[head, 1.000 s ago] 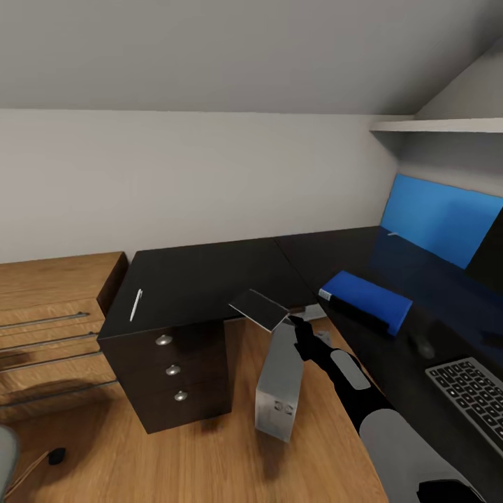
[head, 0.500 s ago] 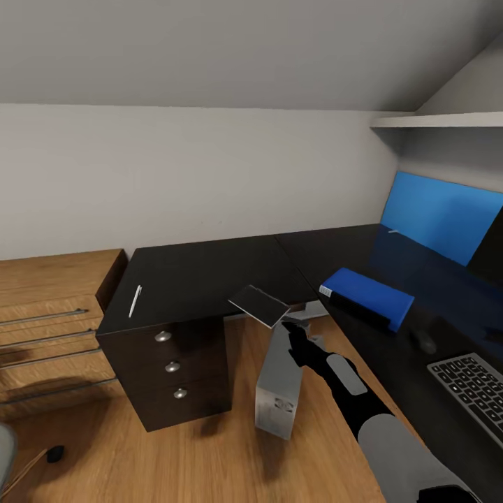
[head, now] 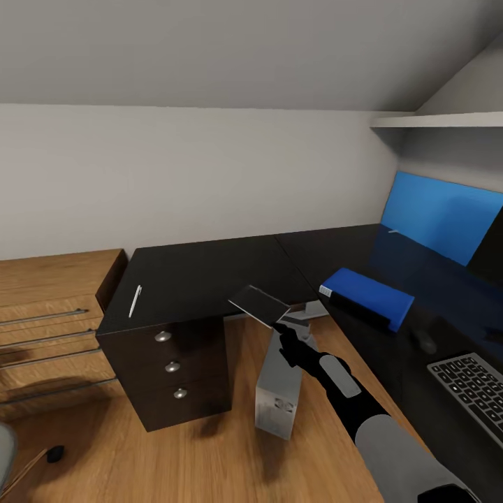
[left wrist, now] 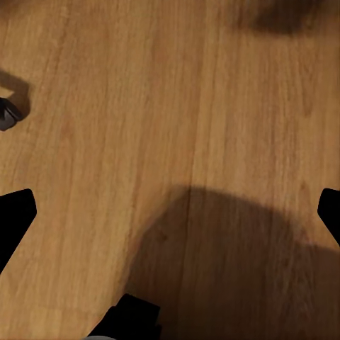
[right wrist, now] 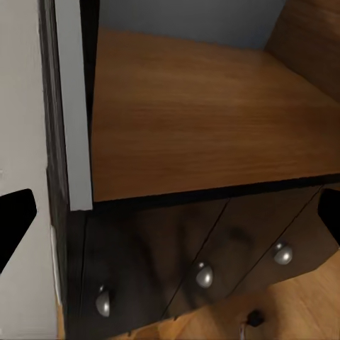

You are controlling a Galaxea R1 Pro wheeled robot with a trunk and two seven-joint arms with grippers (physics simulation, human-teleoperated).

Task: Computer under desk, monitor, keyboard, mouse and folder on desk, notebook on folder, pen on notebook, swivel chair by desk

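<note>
The black notebook [head: 260, 305] lies at the front edge of the black desk [head: 202, 276], one corner sticking out past the edge. My right gripper [head: 283, 332] is just below and beside that corner; in the right wrist view its fingertips [right wrist: 14, 221] stand wide apart, so it is open and empty. A white pen [head: 135, 301] lies on the desk above the drawer unit [head: 172, 367]. The blue folder [head: 367, 297], mouse [head: 423, 341] and keyboard [head: 475, 388] sit on the desk's right wing. The grey computer [head: 278, 384] stands on the floor by the desk. My left gripper [left wrist: 170, 212] hangs open over wooden floor.
A wooden chest of drawers [head: 49, 321] stands left of the drawer unit. A grey seat edge [head: 4, 450] and a black castor [head: 56, 455] show at the lower left. The drawer unit's knobs [right wrist: 204, 275] face my right wrist. A white shelf [head: 440, 120] hangs above the blue panel [head: 440, 216].
My right gripper has moved left, closer to the notebook's overhanging corner. The head view shifted up slightly at first. The notebook, pen and folder have stayed where they were.
</note>
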